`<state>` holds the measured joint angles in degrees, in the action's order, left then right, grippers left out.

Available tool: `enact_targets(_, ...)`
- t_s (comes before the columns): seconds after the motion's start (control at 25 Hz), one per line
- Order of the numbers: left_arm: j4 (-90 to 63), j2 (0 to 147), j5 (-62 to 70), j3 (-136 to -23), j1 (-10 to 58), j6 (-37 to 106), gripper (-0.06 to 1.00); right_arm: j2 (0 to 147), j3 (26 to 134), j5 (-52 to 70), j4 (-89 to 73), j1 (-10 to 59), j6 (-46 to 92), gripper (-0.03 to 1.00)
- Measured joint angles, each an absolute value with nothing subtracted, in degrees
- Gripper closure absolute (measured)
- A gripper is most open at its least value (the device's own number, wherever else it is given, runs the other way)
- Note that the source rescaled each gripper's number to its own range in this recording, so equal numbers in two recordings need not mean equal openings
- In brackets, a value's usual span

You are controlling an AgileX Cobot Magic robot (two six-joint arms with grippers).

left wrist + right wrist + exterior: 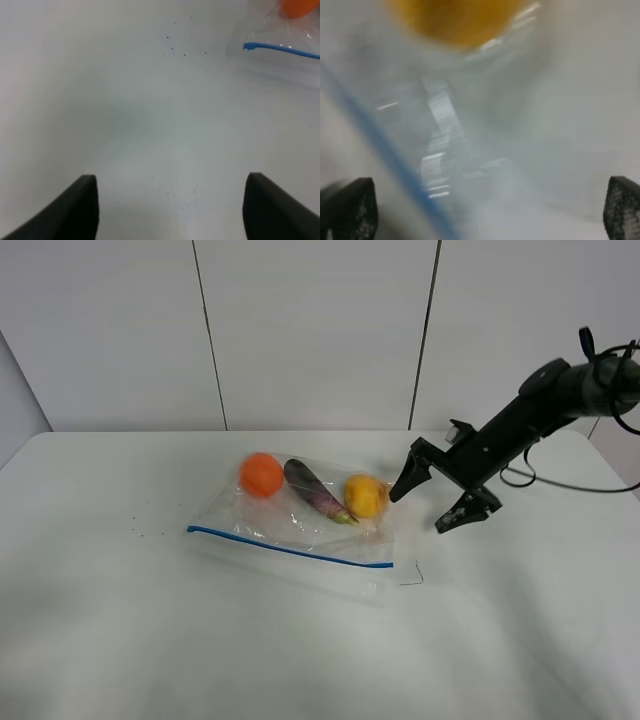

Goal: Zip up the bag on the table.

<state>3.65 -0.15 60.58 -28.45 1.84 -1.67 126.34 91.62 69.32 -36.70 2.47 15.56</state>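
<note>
Lying on counter: the bag (300, 525), flat on the white counter (120, 640), about midway between its left and right edges and nearer the far edge than the near one.
Bag: clear plastic, creased, with glare patches on the film.
Zip strip: thin blue zip strip (290, 547) runs along the bag's near side, slanting from the left end down toward the right end; whether it is sealed cannot be told.
Contents: orange fruit (261, 474) at the left end, purple eggplant (318, 492) in the middle lying diagonally, yellow fruit (365, 495) at the right end; all three sit along the bag's far side.
Right hand: right hand (436, 502) sits just beside the bag's right end, its two black fingers spread wide, one finger near the yellow fruit and the other toward the counter's right edge; nothing is held between them.
Right wrist view: blurred; the yellow fruit (457, 20), the blue strip (390, 150) and the plastic film lie ahead of the spread fingertips (350, 207).
Left hand: left hand (170, 207) is out of the high view; its own camera shows both dark fingertips (75, 210) far apart over bare counter, holding nothing.
Left wrist view: the left end of the blue strip (280, 48) and part of the orange fruit (297, 7) are visible, well apart from the fingertips.
Counter marks: small dark specks (140, 530) left of the bag.
</note>
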Motion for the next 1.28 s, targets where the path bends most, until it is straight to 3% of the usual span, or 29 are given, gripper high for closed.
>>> enact_targets(0.24, 3.8, -0.2, 60.6, -28.4, 1.8, -1.7, 0.01, 123.9, 101.7, 69.3, -10.2, 3.7, 4.3, -0.03)
enact_targets(0.6, 3.0, -0.2, 60.6, -28.4, 1.8, -1.7, 0.01, 116.9, 99.9, 69.4, -7.1, 0.5, 3.6, -0.03)
enact_targets(1.04, 3.0, -0.2, 60.6, -28.4, 1.8, -1.7, 0.01, 97.3, 75.8, 69.4, -6.8, 0.5, 3.8, -0.03)
enact_targets(1.28, 3.0, -0.2, 60.6, -28.4, 1.8, -1.7, 0.01, 80.5, 56.3, 69.1, -5.4, 0.5, 3.8, -0.03)
